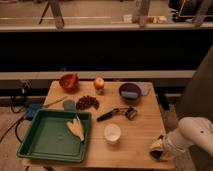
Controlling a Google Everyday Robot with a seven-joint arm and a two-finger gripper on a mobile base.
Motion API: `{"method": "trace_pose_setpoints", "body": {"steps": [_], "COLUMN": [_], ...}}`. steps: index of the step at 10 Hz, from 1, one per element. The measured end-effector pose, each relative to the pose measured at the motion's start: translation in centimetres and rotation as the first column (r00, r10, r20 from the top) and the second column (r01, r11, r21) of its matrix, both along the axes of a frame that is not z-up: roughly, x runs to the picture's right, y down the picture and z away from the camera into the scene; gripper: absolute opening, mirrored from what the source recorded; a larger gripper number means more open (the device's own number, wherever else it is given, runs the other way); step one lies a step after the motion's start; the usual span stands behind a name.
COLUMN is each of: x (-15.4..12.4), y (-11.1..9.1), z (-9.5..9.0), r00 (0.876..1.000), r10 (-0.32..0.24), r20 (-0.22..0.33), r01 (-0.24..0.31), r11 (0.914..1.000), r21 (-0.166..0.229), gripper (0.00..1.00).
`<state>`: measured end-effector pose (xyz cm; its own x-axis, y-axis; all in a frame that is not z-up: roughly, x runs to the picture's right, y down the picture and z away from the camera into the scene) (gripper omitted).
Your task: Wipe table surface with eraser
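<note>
The table surface (pixel 137 135) is a light-wood top with visible grain. My gripper (pixel 158 149) is low over its front right corner, at the end of the white arm (pixel 195 134) that reaches in from the right. It is shut on the eraser (pixel 157 145), a small pale yellowish block with a dark underside that rests on or just above the wood. The fingers partly hide the eraser.
A green tray (pixel 45 142) with a banana peel (pixel 76 128) fills the front left. A white cup (pixel 112 133) stands mid-front. A black-handled utensil (pixel 118 113), a dark bowl (pixel 130 91), a fruit (pixel 99 82), a red bowl (pixel 69 81) and a dark cluster (pixel 88 102) lie further back.
</note>
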<state>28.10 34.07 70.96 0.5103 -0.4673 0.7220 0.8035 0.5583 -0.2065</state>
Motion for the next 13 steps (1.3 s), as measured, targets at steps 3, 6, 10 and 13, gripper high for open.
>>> {"method": "trace_pose_setpoints", "body": {"steps": [3,6,10,13], "x": [-2.1,-6.3,-11.1,-14.7], "y": [2.9,3.8,3.6,2.8], "z": [-1.7,-3.3,-3.6,-2.1], "r00": [0.999,0.990,0.968,0.948], "r10": [-0.025,-0.083,-0.151,-0.192], "r20": [0.040,0.110,0.203,0.253], "r01": [0.026,0.085,0.151,0.190], "r11": [0.9992,0.9962,0.9884,0.9813], "r21": [-0.030,-0.016,0.011,0.031], "gripper": [0.00,0.00,0.00,0.00]}}
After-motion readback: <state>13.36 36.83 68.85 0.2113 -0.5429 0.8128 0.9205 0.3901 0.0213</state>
